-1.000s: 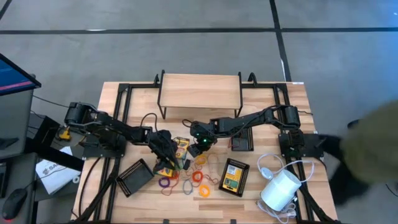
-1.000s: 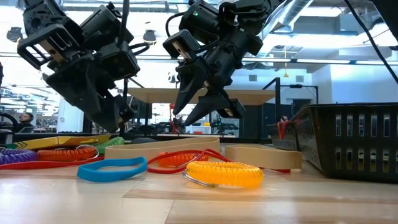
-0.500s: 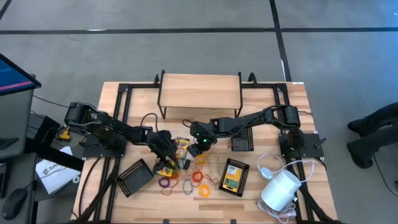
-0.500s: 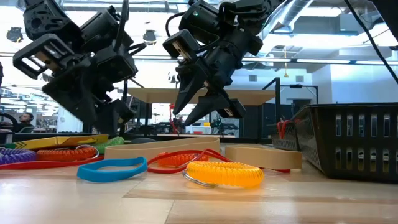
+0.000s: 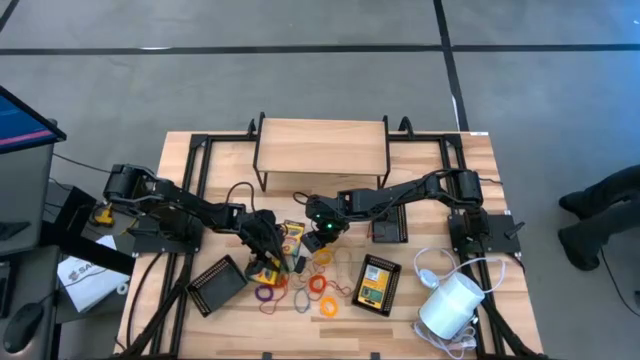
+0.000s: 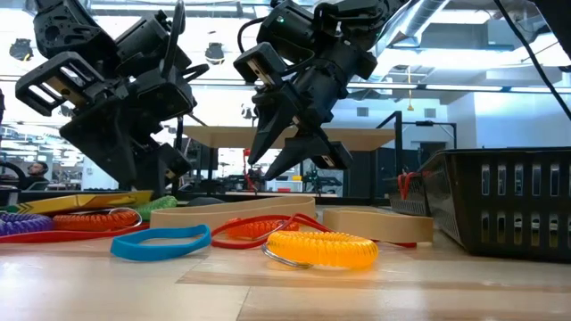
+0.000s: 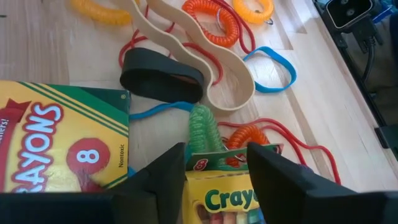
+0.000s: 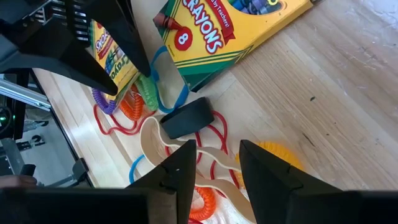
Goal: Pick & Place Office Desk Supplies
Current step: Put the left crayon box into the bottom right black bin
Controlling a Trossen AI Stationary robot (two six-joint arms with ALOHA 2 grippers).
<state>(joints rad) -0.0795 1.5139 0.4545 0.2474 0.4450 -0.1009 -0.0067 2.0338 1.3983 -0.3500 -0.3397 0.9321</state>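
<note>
A crayon box (image 7: 230,186) lies under the parted fingers of the left gripper (image 5: 272,268), near the worktop's front-middle, its long axis running along the gripper's reach. A second crayon box (image 8: 230,31) lies flat beside it, among scattered elastic loops (image 5: 318,285). The right gripper (image 5: 322,236) hovers empty, fingers parted. Judging by the clutter, most sorting remains: one black mesh tray (image 5: 218,283) looks unfilled.
</note>
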